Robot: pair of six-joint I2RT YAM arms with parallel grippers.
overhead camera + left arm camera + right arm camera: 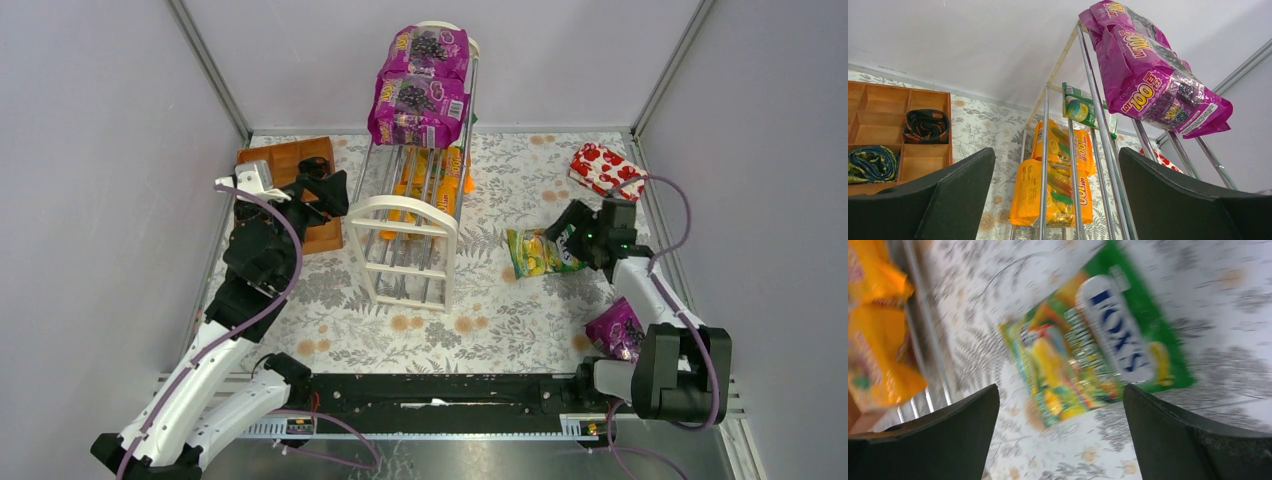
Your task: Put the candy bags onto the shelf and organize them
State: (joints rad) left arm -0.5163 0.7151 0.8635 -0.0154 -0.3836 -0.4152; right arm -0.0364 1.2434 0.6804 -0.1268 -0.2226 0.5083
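Right wrist view, blurred, shows the green FOX'S bag (1098,340) lying on the table (1228,300) beside the shelf (923,340). Only the left wrist view shows a second green bag (1080,106) among the rods, above the orange bags (1053,190). The right gripper (1060,390) and the left gripper (1058,155) are both spread wide and empty.

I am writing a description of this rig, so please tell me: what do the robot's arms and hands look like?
The left arm and right arm have white links and black joints, each with a purple cable along it. The left hand and right hand are black, with two broad matte fingers.
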